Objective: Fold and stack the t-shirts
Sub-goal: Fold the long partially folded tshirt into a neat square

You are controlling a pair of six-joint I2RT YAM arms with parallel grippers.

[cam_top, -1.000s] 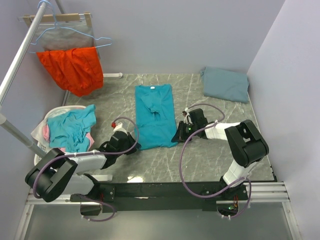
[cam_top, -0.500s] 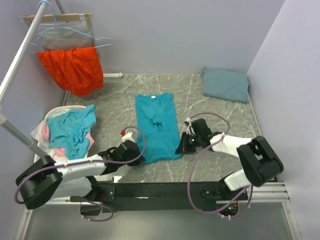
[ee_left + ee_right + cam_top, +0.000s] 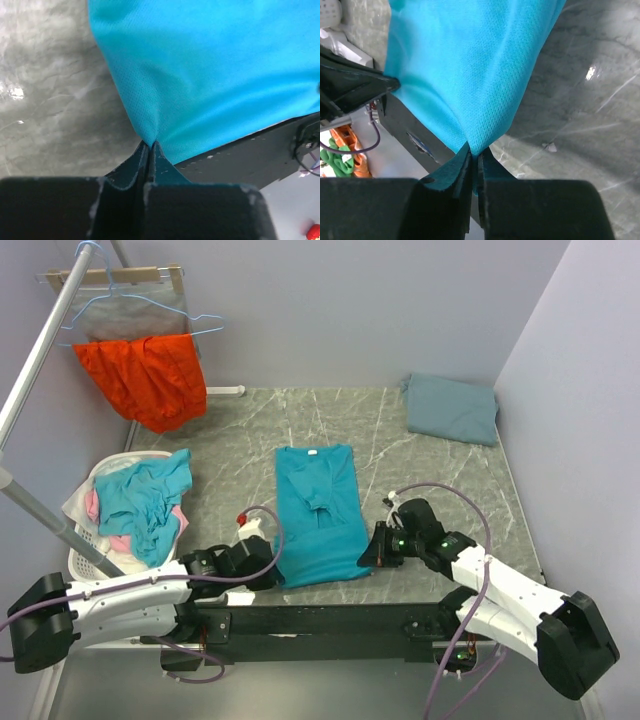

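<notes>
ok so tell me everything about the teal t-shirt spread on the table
The bright teal, fine-knit short-sleeved t-shirt lies on the grey marbled table, folded into a long strip with sleeves tucked inward and bunched creases mid-chest. A small white label marks the neck at the far end. Its near hem corners are pinched in shut jaws, one by the left gripper, one by the right gripper.

Bare worktop (image 3: 420, 455) lies open between the teal t-shirt (image 3: 318, 515), spread down the middle, and the folded grey-blue t-shirt (image 3: 452, 408) in the far right corner. Left of the teal cloth the strip is narrower, hemmed by the laundry basket (image 3: 82, 558) at the left edge. An orange-red garment (image 3: 145, 375) hangs at the far left corner. The left tool (image 3: 268, 562) and right tool (image 3: 372, 545) pinch the teal cloth's near corners.
</notes>
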